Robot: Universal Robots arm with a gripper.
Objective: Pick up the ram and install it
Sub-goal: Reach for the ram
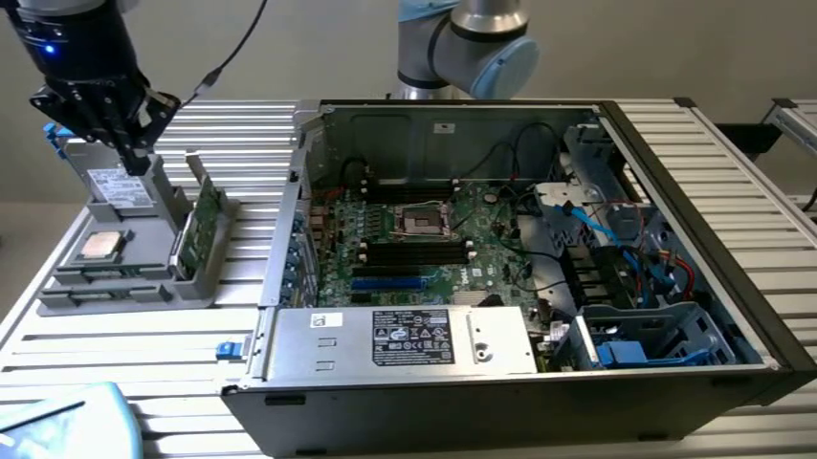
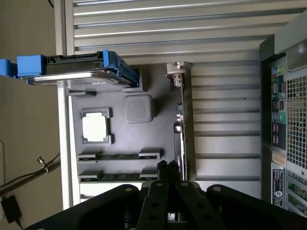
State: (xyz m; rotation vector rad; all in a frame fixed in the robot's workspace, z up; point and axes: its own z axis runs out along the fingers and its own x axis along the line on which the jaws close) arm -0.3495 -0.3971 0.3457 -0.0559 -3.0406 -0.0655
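fingers [image 2: 163,170]: pinched shut on nothing, hanging well above the tray's stick end

ram [image 2: 117,156]: standing on its long edge in its groove in the gray tray, untouched, not in the fingers at all

second stick [image 2: 117,177]: same look, in the next groove over. Honestly can't tell which of the two the fingers are lined up on

green board [image 2: 181,143]: the broader one, standing on edge just past the sticks' ends

processor chip [image 2: 94,128]: sits in its pocket beside the sticks

hard drive [image 2: 72,72]: blue-railed, at the tray's far end

tray [image 2: 144,139]: near the table [image 1: 715,163] edge on the exterior view's left

computer case [image 1: 422,421]: open, mid-table, well apart from the tray

memory slots [image 1: 408,253]: on the motherboard [image 1: 492,244], below the socket, cables hanging close by

what could bite, imo: coming down shut means the fingers just poke the board instead of straddling it. With the grooves this tight, a slightly off line-up catches the neighbour stick or clips the upright board. A grip off to one end lets the stick tilt, and then it won't drop square into a slot.
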